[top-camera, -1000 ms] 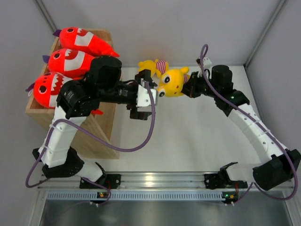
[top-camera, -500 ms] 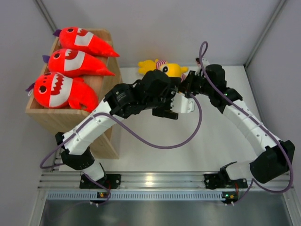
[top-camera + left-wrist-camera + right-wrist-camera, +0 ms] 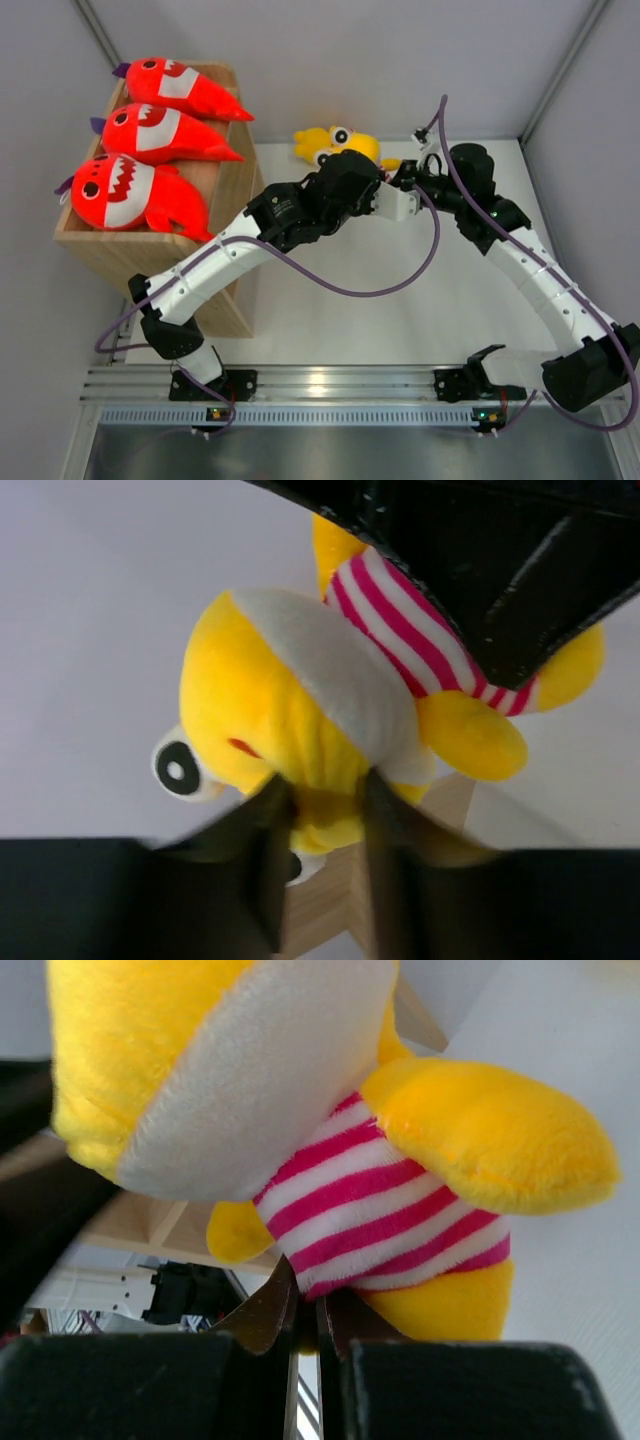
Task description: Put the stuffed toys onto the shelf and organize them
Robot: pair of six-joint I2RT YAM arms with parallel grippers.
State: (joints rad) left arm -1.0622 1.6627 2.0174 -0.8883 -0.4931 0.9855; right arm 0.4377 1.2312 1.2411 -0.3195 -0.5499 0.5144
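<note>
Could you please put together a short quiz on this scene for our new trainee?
1. True or false: all three red sharks lie on top of the shelf.
2. Multiple choice: where does the right gripper pinch the yellow plush toy? A) its head B) the lower edge of its striped body C) its eye
3. Short answer: which part of the same toy does the left gripper close on?

Key: 1 true; 2 B; 3 its head.
</note>
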